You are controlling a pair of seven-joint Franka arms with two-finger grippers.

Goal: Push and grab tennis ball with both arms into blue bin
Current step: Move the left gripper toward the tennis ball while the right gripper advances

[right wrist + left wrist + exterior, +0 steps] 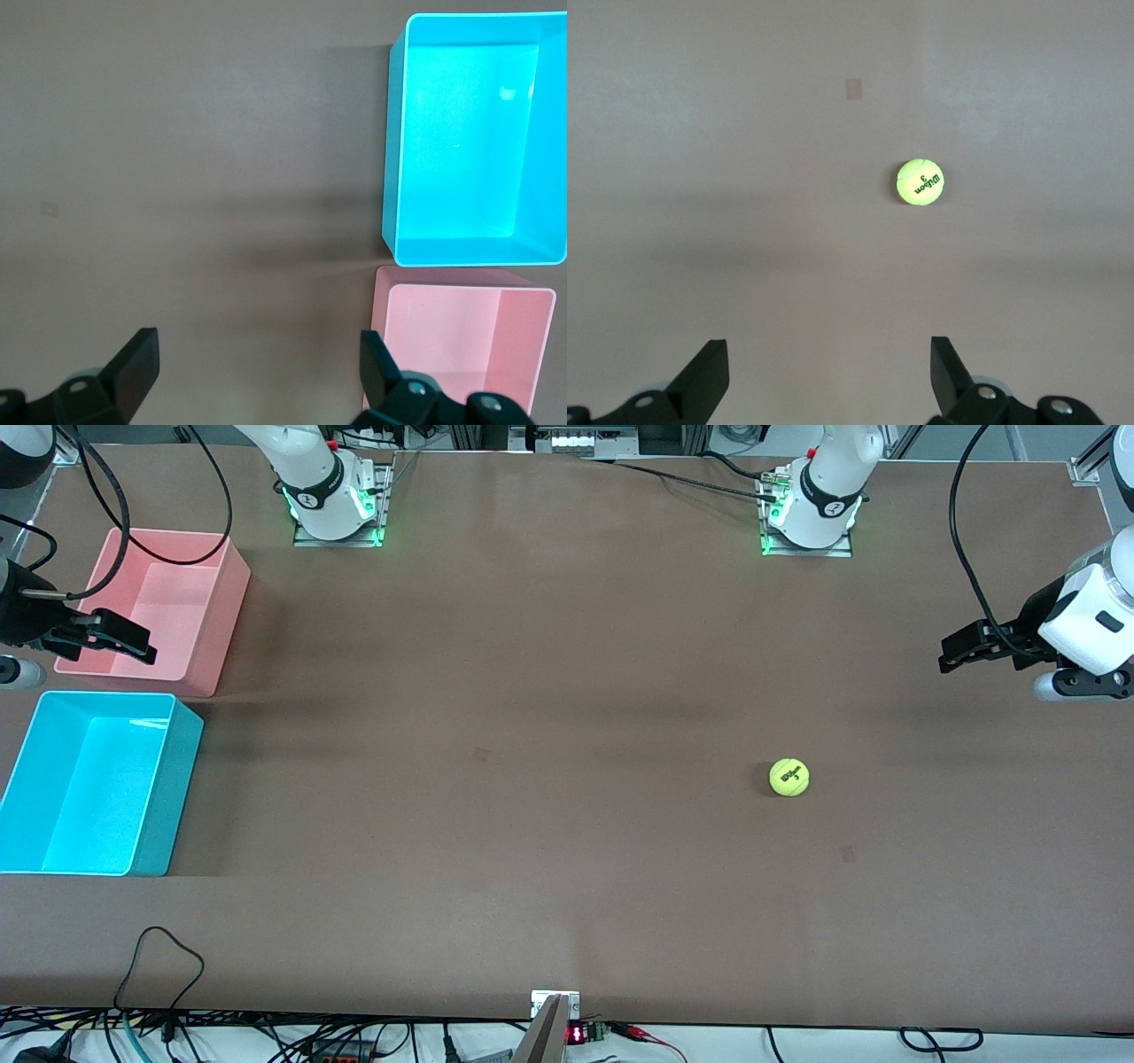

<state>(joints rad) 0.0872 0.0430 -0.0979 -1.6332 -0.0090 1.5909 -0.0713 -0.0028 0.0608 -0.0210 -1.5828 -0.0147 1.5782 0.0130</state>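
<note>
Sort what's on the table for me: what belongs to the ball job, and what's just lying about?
In the job:
tennis ball, on the table toward the left arm's end
blue bin, toward the right arm's end
left gripper, fingers open
right gripper, fingers open, over bare table beside the pink bin

Lying about:
pink bin, beside the blue bin

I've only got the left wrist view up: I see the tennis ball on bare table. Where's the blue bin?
Observer: The blue bin sits at the right arm's end of the table; the tennis ball lies toward the left arm's end, apart from it.
Operator: Anything beside that bin?
Observer: A pink bin stands next to it, farther from the front camera.
Operator: Where's the right hand?
Observer: The right hand hangs open over bare table beside the pink bin, holding nothing.
Operator: And my own hand, from outside?
Observer: The left hand hangs open over bare table at its arm's end, short of the ball.
</note>
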